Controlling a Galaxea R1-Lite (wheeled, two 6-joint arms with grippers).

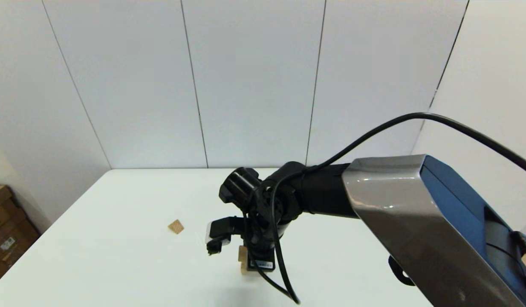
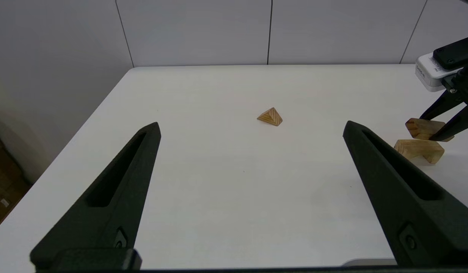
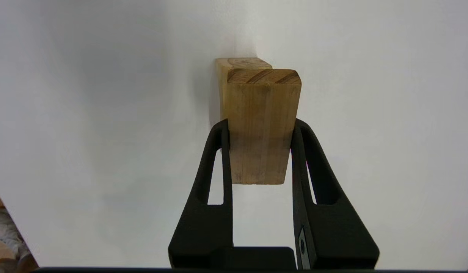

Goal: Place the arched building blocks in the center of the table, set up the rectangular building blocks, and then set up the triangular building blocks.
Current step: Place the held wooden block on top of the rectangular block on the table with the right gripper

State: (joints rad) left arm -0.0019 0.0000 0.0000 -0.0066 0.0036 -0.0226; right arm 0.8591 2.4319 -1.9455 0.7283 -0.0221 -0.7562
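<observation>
The right gripper (image 3: pixel 260 129) is closed on the brick (image 3: pixel 259 125), its two fingers (image 3: pixel 219 151) pressed against the block's long side faces. In the right wrist view the brick fills the centre of the frame, and just past its far end the arch (image 3: pixel 237 62) shows as a pale sliver on the white bench (image 3: pixel 86 113).

In the left wrist view, at the right edge of the frame, the brick (image 2: pixel 423 129) hangs in the right gripper (image 2: pixel 440 127) directly above the arch (image 2: pixel 420 149), which lies on the bench (image 2: pixel 219 189). Whether the two blocks touch cannot be told.

In the head view the right arm reaches in from the lower right and points down at the lower centre of the frame, where the right gripper (image 1: pixel 248 262) is mostly hidden by the wrist; only a strip of the brick (image 1: pixel 242 254) shows beside it, with a bit of the arch (image 1: pixel 244 269) just under that.

The wedge (image 1: pixel 176 226) lies alone on the bench (image 1: pixel 118 256), left of centre in the head view and well apart from the other blocks. In the left wrist view the wedge (image 2: pixel 270 116) lies at mid-frame, ridge up, its grain lines visible.

The left gripper (image 2: pixel 251 131) is wide open and holds nothing, hovering over the bench with the wedge beyond its fingertips (image 2: pixel 152 131).
</observation>
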